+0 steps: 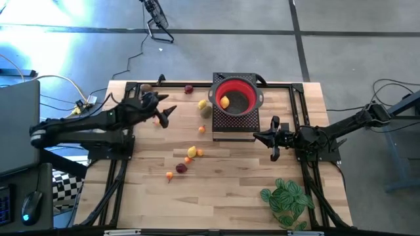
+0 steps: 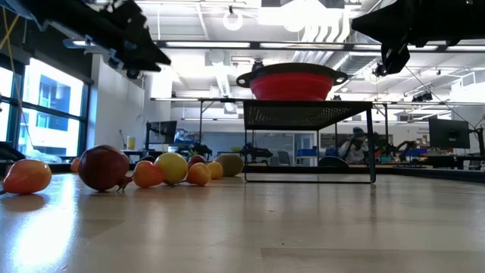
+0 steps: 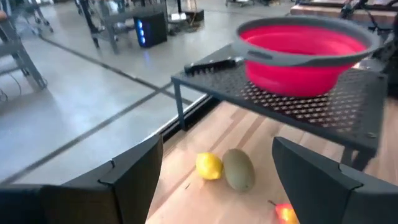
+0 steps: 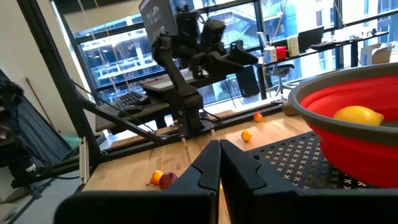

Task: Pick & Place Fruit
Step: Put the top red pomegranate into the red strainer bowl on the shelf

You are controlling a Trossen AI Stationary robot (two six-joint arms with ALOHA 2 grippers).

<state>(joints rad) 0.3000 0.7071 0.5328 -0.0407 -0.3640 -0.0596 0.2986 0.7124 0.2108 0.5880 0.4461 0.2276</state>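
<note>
Small fruits lie scattered on the wooden table: a yellow one (image 1: 203, 103) and a greenish one (image 1: 206, 112) beside the stand, an orange one (image 1: 157, 120), and a cluster (image 1: 190, 155) nearer the middle. Another yellow fruit (image 4: 357, 115) lies inside the red bowl (image 1: 236, 98), which stands on a black perforated stand (image 1: 234, 126). My left gripper (image 1: 165, 113) hovers open above the table, left of the stand. In its wrist view the yellow fruit (image 3: 209, 166) and the greenish fruit (image 3: 239, 169) show between its fingers, farther off. My right gripper (image 1: 257, 137) is shut, right of the stand, holding nothing.
A green leafy plant (image 1: 287, 200) sits near the table's near right corner. A dark utensil (image 3: 214, 62) lies on the stand beside the bowl. A dark red fruit (image 1: 189, 89) rests near the far edge. Black rails (image 1: 298, 105) run along the table's sides.
</note>
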